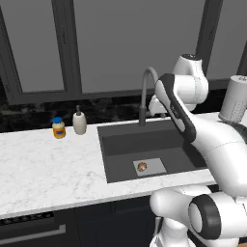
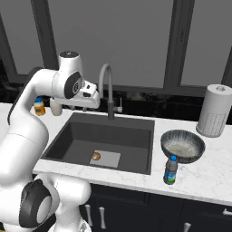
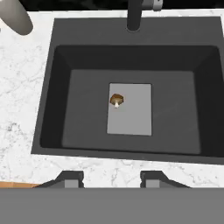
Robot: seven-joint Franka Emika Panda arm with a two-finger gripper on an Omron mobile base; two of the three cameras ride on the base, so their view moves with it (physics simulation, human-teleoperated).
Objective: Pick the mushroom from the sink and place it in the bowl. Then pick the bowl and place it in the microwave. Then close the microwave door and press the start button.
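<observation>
Mushroom (image 3: 116,100) lies alone on sink (image 3: 57,113) floor patch.

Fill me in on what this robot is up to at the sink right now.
The arm is raised above the sink, its gripper open and empty, looking straight down into the basin. The mushroom lies on the light grey patch on the sink floor, untouched. The bowl sits empty on the counter to the right of the sink, beside a small blue-capped bottle. Nothing has been picked up yet; going down for the mushroom looks like the next step.
</observation>
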